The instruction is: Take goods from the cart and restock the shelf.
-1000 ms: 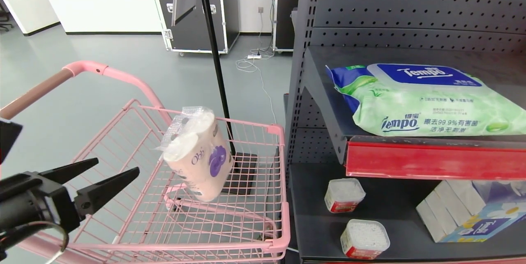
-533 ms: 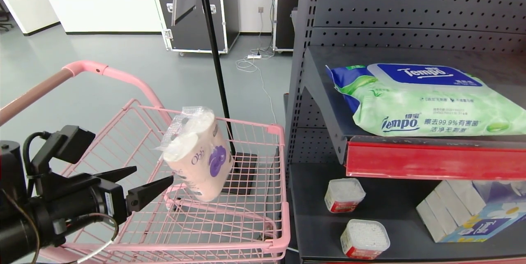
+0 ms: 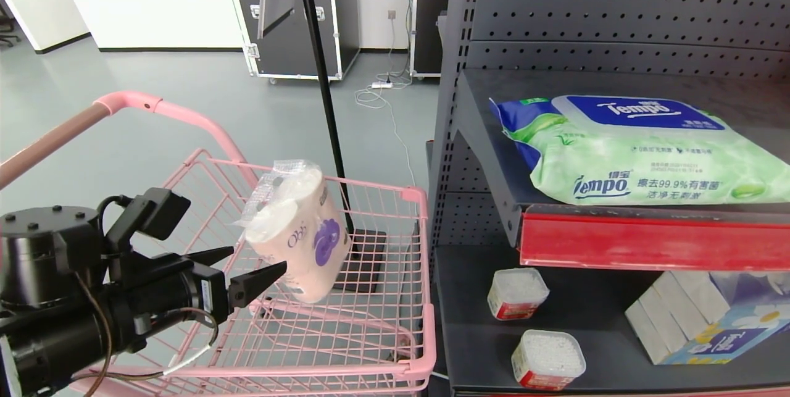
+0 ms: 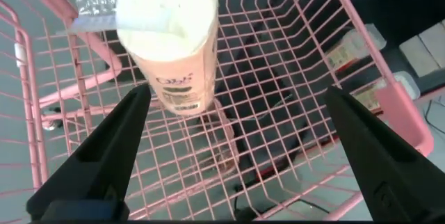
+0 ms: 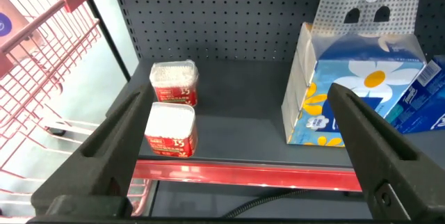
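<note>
A pack of tissue rolls (image 3: 301, 230) in clear wrap stands tilted in the pink wire cart (image 3: 345, 347); in the left wrist view the pack (image 4: 170, 40) lies ahead of the fingers. My left gripper (image 3: 250, 267) (image 4: 236, 123) is open inside the cart, its fingertips just short of the pack's side. My right gripper (image 5: 236, 123) is open, facing the lower shelf (image 5: 236, 137) with nothing between its fingers. The dark shelf unit (image 3: 617, 39) stands right of the cart, with a green wet-wipes pack (image 3: 636, 150) on its upper board.
Two small white tubs (image 3: 517, 293) (image 3: 548, 360) and a blue tissue multipack (image 3: 716, 317) sit on the lower shelf; the tubs (image 5: 172, 109) and multipack (image 5: 358, 78) face the right wrist. A black stand pole (image 3: 324, 88) rises behind the cart. The cart handle (image 3: 92, 116) is at left.
My left arm has moved forward and right into the cart, bringing the open gripper up to the tissue roll pack. The pack and shelf goods have not moved.
</note>
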You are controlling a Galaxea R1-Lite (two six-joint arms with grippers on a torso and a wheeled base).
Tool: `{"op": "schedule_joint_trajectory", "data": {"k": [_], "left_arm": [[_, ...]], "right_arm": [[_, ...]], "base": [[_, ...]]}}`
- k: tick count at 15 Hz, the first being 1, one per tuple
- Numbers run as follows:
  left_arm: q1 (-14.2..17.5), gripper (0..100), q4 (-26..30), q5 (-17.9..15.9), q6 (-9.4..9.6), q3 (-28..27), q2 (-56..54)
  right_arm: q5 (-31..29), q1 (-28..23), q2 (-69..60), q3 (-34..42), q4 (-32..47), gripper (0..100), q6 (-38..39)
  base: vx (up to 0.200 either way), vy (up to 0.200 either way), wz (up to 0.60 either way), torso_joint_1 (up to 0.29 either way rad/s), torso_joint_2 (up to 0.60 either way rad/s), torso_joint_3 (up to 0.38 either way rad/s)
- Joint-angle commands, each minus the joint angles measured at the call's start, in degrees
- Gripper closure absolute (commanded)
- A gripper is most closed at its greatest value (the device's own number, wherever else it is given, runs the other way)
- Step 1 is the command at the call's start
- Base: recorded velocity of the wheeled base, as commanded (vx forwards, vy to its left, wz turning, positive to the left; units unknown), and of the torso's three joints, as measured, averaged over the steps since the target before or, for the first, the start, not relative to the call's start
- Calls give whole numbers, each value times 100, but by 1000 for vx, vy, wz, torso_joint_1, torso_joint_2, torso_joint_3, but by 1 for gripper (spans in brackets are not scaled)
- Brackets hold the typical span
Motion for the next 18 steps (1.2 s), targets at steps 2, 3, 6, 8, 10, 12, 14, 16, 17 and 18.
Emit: {"op": "schedule_joint_trajectory", "data": {"k": [2, 3, 6, 8, 10, 12, 14, 16, 17, 18], "left_arm": [[-127, 0, -816, 187, 20, 15, 786], [-171, 0, -930, 222, 20, 6, 918], [-286, 0, -1045, 249, 20, -38, 1173], [-277, 0, -1344, 258, 20, -47, 1375], [-268, 0, -1616, 345, 29, -20, 1542], [-277, 0, -1651, 372, 29, -12, 1542], [-277, 0, -1651, 363, 3, -38, 1445], [-277, 0, -1642, 363, -6, -29, 1287], [-259, 0, -1634, 372, 3, -12, 1199], [-242, 0, -1634, 381, 3, -3, 1129]], "right_arm": [[1, 1, -2, 1, -1, 0, 0], [1, 1, -2, 1, -1, 0, 0], [1, 1, -2, 1, -1, 0, 0], [1, 1, -2, 1, -1, 0, 0], [1, 1, -2, 1, -1, 0, 0], [1, 1, -2, 1, -1, 0, 0], [1, 10, -2, 1, -1, 0, 0], [1, 1, -2, 1, -1, 0, 0], [1, 10, -2, 1, -1, 0, 0], [1, 1, -2, 1, -1, 0, 0]], "base": [[0, 0, 0, 0, 0, 0], [0, 0, 0, 0, 0, 0], [0, 0, 0, 0, 0, 0], [0, 0, 0, 0, 0, 0], [0, 0, 0, 0, 0, 0], [0, 0, 0, 0, 0, 0], [0, 0, 0, 0, 0, 0], [0, 0, 0, 0, 0, 0], [0, 0, 0, 0, 0, 0], [0, 0, 0, 0, 0, 0]]}}
